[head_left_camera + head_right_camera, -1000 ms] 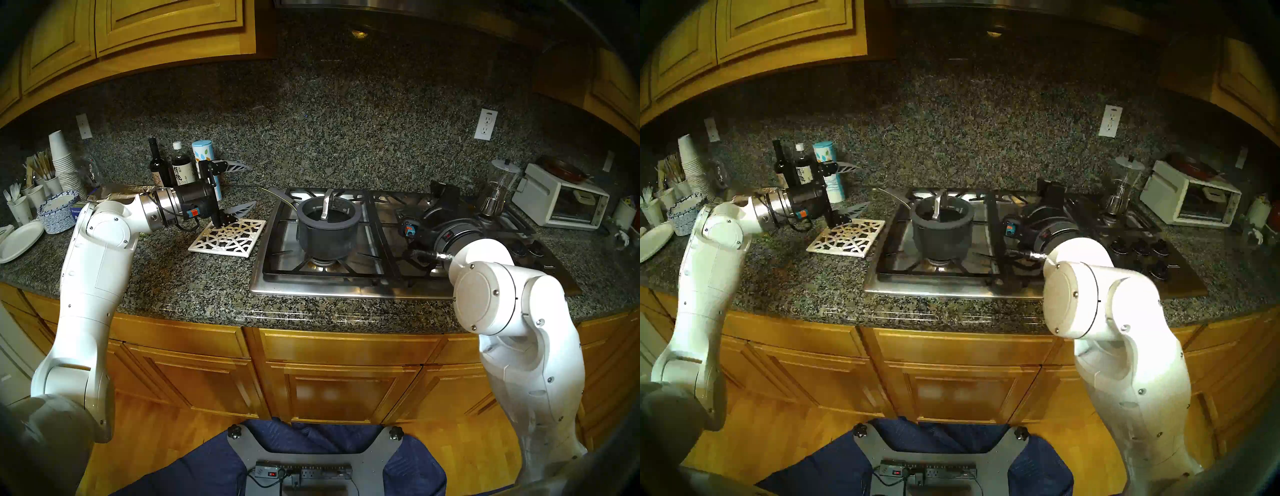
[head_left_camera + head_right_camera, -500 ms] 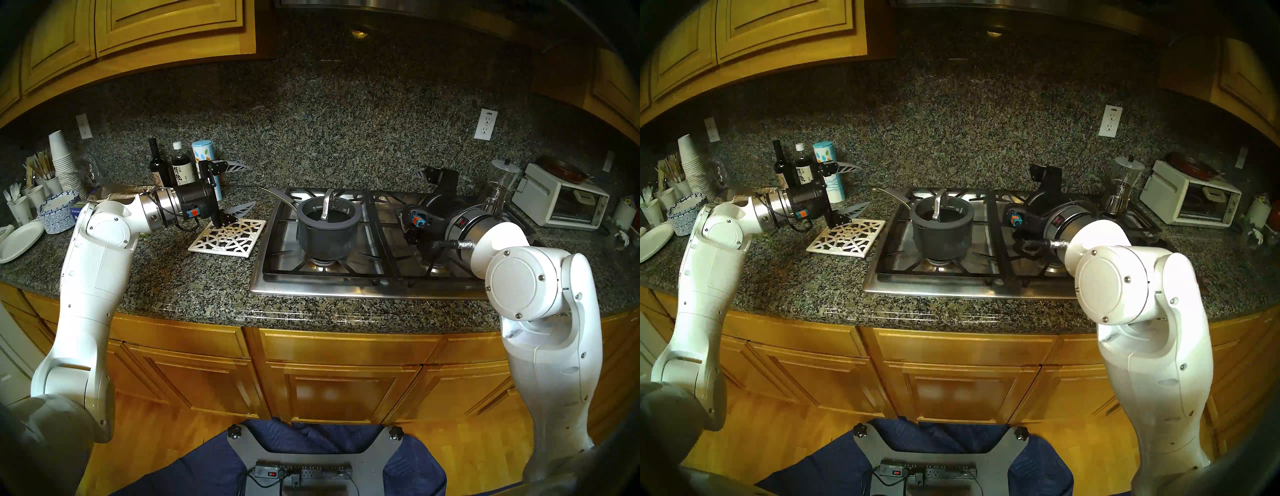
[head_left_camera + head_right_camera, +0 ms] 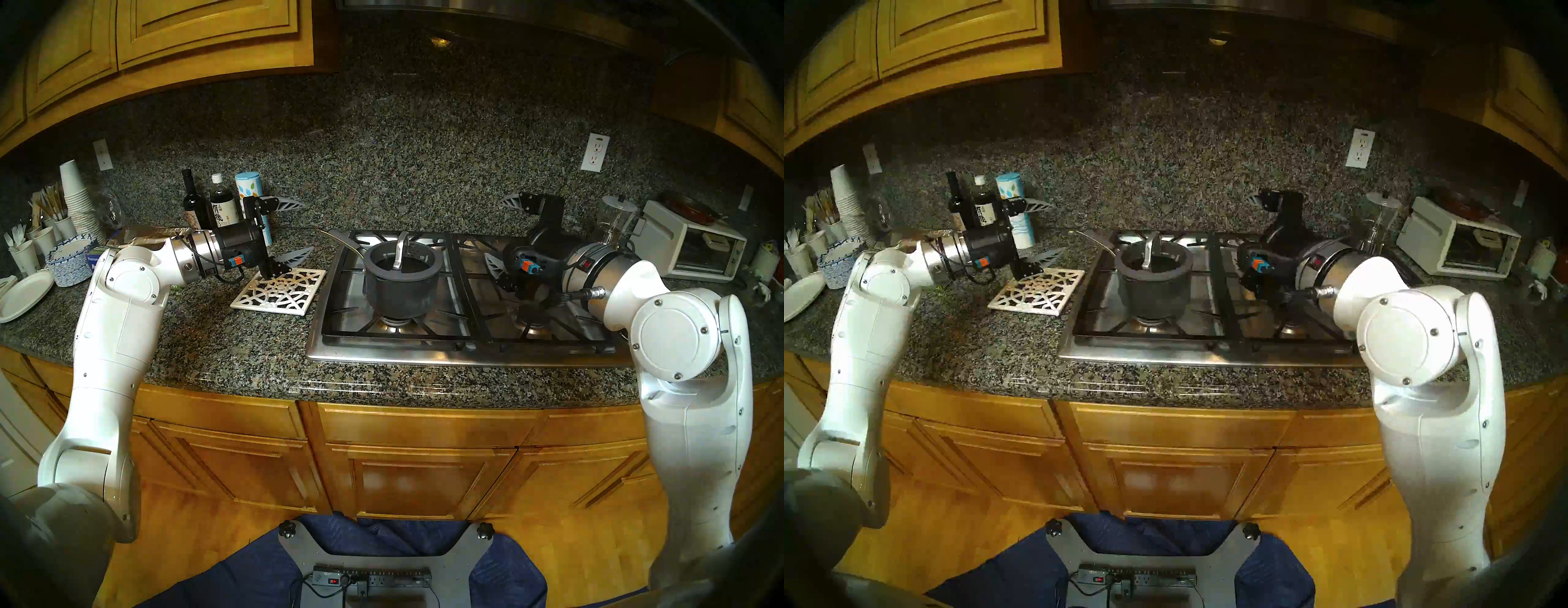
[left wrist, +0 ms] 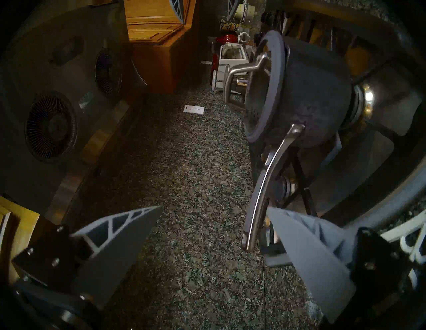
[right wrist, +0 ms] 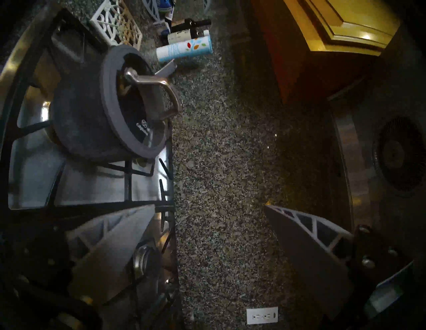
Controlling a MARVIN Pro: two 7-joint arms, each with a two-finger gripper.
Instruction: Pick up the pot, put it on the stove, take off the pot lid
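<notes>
Entry: pot (image 3: 399, 282), dark grey, standing on the front-left burner of the stove (image 3: 424, 356). Pot lid (image 3: 401, 257) seated on it, metal handle arched upward. Placement step done, by my reading; lid removal outstanding.

Entry: my right tool (image 3: 500, 231). Change over the last second: my right arm swings out to the right and lifts, and the tool turns to face left across the stove, so both fingers now show in the head view. Jaws wide, empty. I judge this a line-up for the lid handle.

Entry: my left tool (image 3: 292, 231). No change. Jaws wide, empty, hovering above the white trivet (image 3: 278, 293) on the surface.

Relation: pot lies well to the left of my right tool, across one grate. The pot's long handle (image 4: 265, 191) passes just beside my left tool's lower finger (image 4: 306, 253); whether they touch, I cannot tell.
</notes>
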